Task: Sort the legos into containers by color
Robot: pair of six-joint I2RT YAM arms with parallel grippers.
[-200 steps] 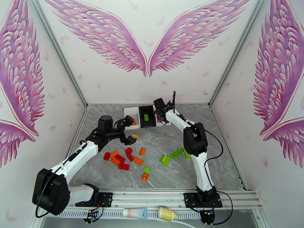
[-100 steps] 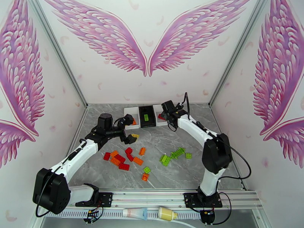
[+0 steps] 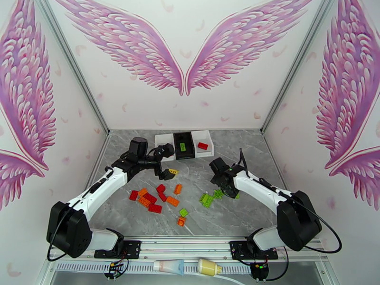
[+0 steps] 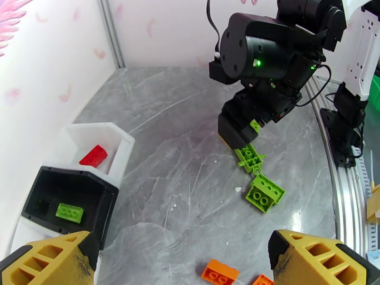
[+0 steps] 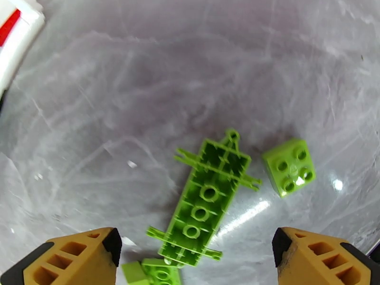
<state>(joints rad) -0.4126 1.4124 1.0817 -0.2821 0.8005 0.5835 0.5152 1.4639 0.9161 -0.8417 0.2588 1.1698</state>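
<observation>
Right gripper (image 5: 194, 255) spread, empty, poised over long green lego (image 5: 206, 205) lying flat on worktop (image 5: 142, 91) | left gripper (image 3: 165, 162) spread, empty, near containers (image 3: 207, 137) | step: picking a green | next: lower, pinch its narrow width, carry to black container (image 4: 102, 207)

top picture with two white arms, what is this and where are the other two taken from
Two white robot arms are bolted to a grey marbled table. The top picture looks down from above; the other two come from cameras on the wrists, so the yellow fingers there are each arm's own tool. Small red, orange and green plastic bricks lie loose; three joined open boxes at the back hold some. The left tool and right tool are open and empty; the right one hangs over a long green brick.
</observation>
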